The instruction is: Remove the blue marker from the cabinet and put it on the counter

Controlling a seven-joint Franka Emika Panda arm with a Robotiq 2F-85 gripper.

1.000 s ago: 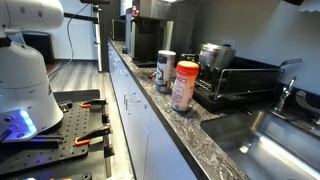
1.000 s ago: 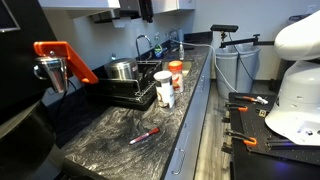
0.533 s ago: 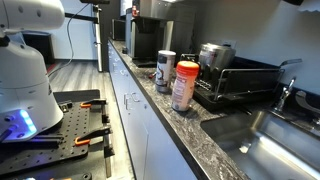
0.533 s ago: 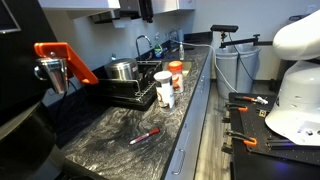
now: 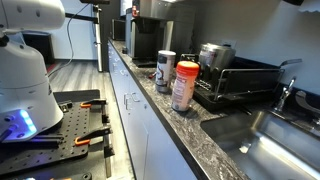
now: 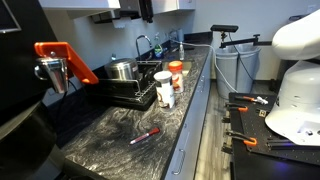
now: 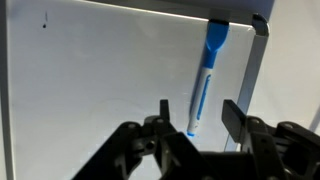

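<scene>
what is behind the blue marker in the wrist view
A flat white panel spans behind the blue marker. The open gripper covers the panel's lower part.

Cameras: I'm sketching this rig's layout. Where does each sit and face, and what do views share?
Exterior view: by the sink, looking along the counter toward the black appliance; robot base at frame left.
Exterior view: opposite end, looking back along the counter; robot base at frame right.
Wrist view: faces a white cabinet panel with the blue marker; open gripper at bottom.
Shared: both exterior views show the orange-lidded jar.
</scene>
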